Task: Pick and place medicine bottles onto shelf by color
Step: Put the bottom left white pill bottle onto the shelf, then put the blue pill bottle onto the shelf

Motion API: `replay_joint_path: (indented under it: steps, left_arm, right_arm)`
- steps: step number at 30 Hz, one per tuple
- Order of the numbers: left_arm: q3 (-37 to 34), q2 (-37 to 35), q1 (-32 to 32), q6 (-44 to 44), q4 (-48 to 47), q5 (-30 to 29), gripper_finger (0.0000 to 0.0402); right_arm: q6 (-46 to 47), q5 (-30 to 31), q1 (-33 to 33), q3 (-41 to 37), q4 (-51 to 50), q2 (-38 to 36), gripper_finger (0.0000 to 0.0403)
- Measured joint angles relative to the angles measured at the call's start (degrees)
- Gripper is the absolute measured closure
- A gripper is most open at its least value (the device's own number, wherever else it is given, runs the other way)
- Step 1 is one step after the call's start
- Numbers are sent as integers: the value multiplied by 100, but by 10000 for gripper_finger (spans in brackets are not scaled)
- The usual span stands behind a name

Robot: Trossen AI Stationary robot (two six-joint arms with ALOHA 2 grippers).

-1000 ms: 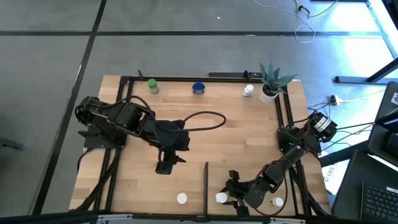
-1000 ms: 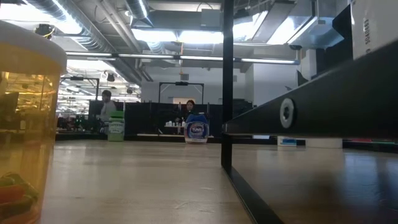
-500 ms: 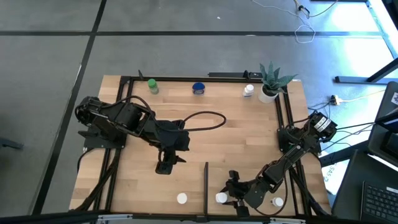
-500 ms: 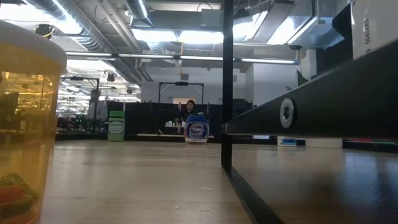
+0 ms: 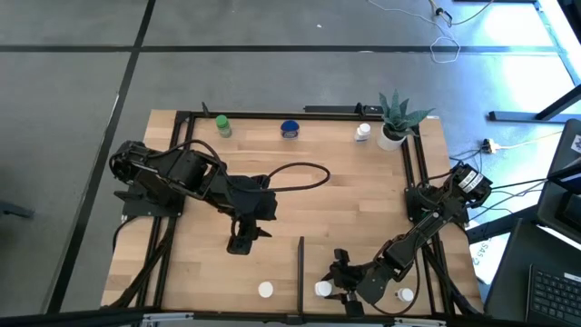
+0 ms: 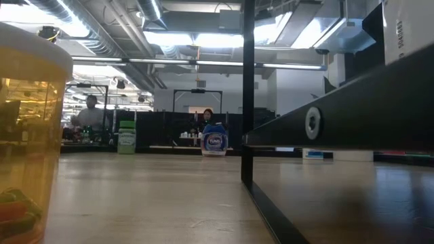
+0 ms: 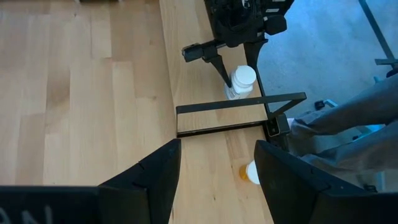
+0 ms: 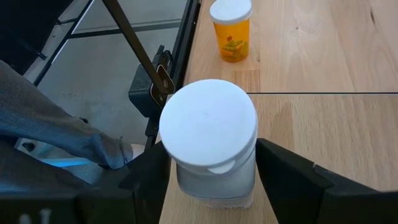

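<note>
Presumably light and slippery, the small opaque white-capped plastic bottle (image 8: 208, 146) was gripped, off the table, between the right end effector's (image 8: 211, 171) fingers; its body suited grasping.

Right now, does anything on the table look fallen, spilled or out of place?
Nothing stands out. The green bottle and blue bottle stand upright, and the white-capped bottle is held between the right gripper jaws; no spill shows.

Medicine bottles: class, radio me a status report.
Left pincer open, empty, mid-table. Right pincer around white-capped bottle, near table edge. Black divider bar close beside.
</note>
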Motion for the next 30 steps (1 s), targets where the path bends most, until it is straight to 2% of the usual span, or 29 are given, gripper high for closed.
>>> replay_joint_path:
  steps: [16,25,30]
  left_arm:
    - [0,-1,-2,1,0,0,204]
    - [0,0,-1,2,0,0,204]
    - [0,0,-1,1,-1,0,204]
  right_arm:
    - [22,0,1,0,2,0,167]
    - [24,4,1,0,-5,0,116]
    - [30,5,9,0,11,0,107]
